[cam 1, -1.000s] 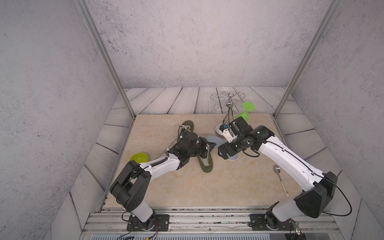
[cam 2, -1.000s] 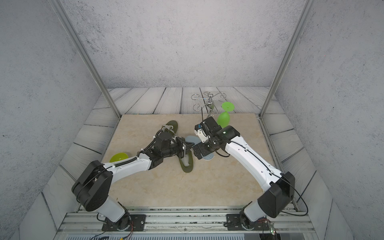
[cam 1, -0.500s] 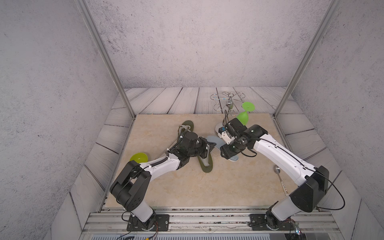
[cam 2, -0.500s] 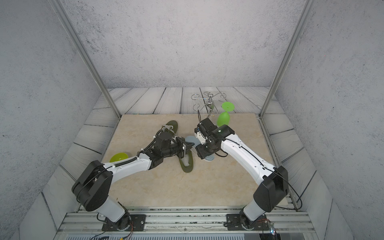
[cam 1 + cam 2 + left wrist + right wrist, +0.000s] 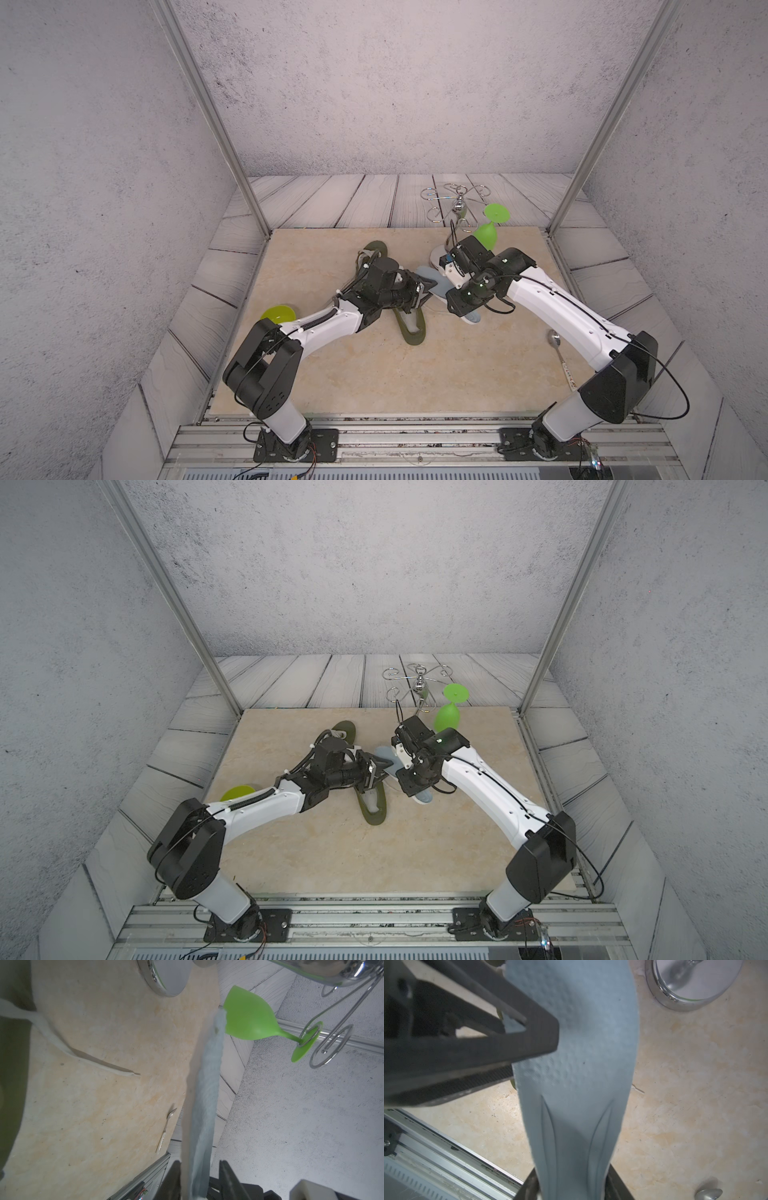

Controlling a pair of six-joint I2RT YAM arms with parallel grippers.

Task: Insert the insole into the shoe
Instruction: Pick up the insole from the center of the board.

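Left gripper (image 5: 199, 1164) is standing partly open around the light-blue insole (image 5: 577, 1064), one jaw clear of it, while the right gripper (image 5: 571, 1180) is pinching its middle across its width. The insole is hanging in the air just beside the olive-green shoe (image 5: 409, 328), not yet inside. Gripped only by its edges, it risks buckling and slipping onto the desk (image 5: 374, 374).
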